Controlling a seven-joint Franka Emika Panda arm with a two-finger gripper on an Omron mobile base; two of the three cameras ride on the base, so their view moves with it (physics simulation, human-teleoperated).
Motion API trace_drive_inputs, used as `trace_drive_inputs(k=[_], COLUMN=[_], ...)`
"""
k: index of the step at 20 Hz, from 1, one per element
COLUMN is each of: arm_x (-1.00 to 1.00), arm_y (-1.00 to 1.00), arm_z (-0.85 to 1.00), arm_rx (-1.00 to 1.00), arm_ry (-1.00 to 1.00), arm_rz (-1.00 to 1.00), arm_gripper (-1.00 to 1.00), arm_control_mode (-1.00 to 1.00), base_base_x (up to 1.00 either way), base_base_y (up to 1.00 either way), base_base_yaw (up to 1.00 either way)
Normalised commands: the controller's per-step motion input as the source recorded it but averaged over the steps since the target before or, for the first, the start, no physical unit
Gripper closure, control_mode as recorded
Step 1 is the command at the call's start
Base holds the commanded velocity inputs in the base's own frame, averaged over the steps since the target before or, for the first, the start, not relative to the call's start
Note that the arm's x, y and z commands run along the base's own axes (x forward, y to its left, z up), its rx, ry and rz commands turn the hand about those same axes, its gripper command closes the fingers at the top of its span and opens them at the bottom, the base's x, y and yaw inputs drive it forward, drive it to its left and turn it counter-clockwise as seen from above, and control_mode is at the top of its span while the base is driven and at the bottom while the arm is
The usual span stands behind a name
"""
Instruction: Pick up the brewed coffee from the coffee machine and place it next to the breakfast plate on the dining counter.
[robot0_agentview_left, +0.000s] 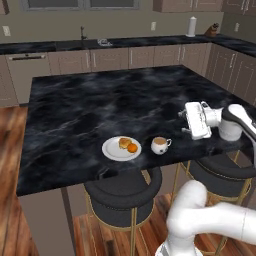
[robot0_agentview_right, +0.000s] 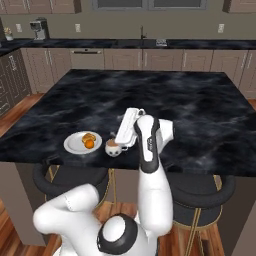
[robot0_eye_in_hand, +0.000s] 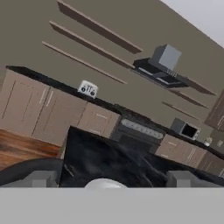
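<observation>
The right base view takes in the coffee machine (robot0_agentview_right: 38, 29) on the wall counter far behind the dining counter (robot0_agentview_right: 165, 95), while the hand view looks past that counter to a wall toaster (robot0_eye_in_hand: 88, 89) and range hood (robot0_eye_in_hand: 164, 61). One brewed coffee (robot0_agentview_left: 160, 145) stands on the dining counter just right of the one breakfast plate (robot0_agentview_left: 114, 152), apart from it. The gripper (robot0_agentview_left: 186, 121) hangs right of the mug, fingers spread wide and holding nothing; two dark stools (robot0_agentview_left: 122, 192) sit under the counter's near edge on wood flooring.
</observation>
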Motion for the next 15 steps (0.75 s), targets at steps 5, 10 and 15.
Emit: trace_drive_inputs(k=[5, 10, 15], arm_x=[-0.64, -0.58, -0.48], arm_y=[0.59, 0.90, 0.96], arm_z=[0.80, 0.47, 0.46], arm_rx=[-0.20, -0.33, -0.35], arm_ry=[-0.19, -0.13, -0.12], arm_rz=[-0.03, 0.00, 0.00], arm_gripper=[-1.00, -1.00, -1.00], arm_control_mode=[-1.00, -1.00, -1.00], base_base_x=[0.00, 0.00, 0.00], base_base_y=[0.00, 0.00, 0.00], base_base_yaw=[0.00, 0.00, 0.00])
